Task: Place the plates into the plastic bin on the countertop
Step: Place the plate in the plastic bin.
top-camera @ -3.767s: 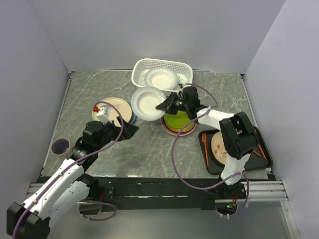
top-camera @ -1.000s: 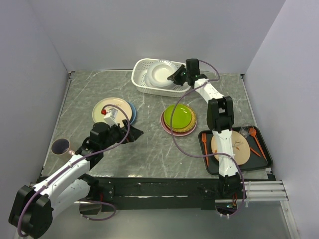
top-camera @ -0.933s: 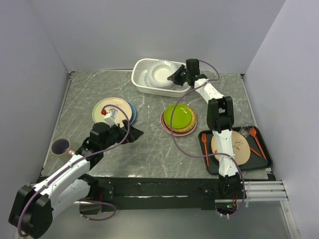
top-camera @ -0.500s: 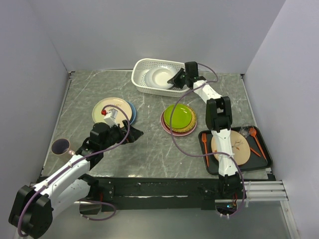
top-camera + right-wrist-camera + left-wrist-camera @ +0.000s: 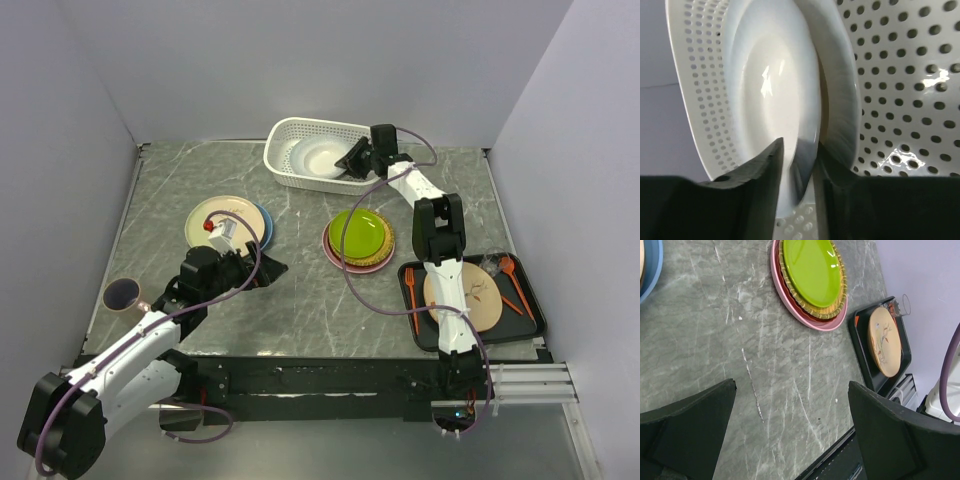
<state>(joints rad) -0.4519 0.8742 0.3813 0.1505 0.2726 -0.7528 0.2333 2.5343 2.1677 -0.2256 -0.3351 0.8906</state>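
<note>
Right gripper (image 5: 799, 152) reaches into the white plastic bin (image 5: 900, 75) at the far side of the table (image 5: 300, 295). Its fingers are opening around the rim of a white plate (image 5: 772, 95), which is nested over a second white plate (image 5: 842, 105) inside the bin. Nearer the front, the left gripper (image 5: 791, 390) hovers low over the table with its fingers wide apart, holding nothing. Beyond it sits a stack topped by a lime green plate (image 5: 812, 267), with a pink plate (image 5: 810, 320) at the bottom. To the left, a cream plate (image 5: 225, 213) rests on a blue plate (image 5: 651, 265).
</note>
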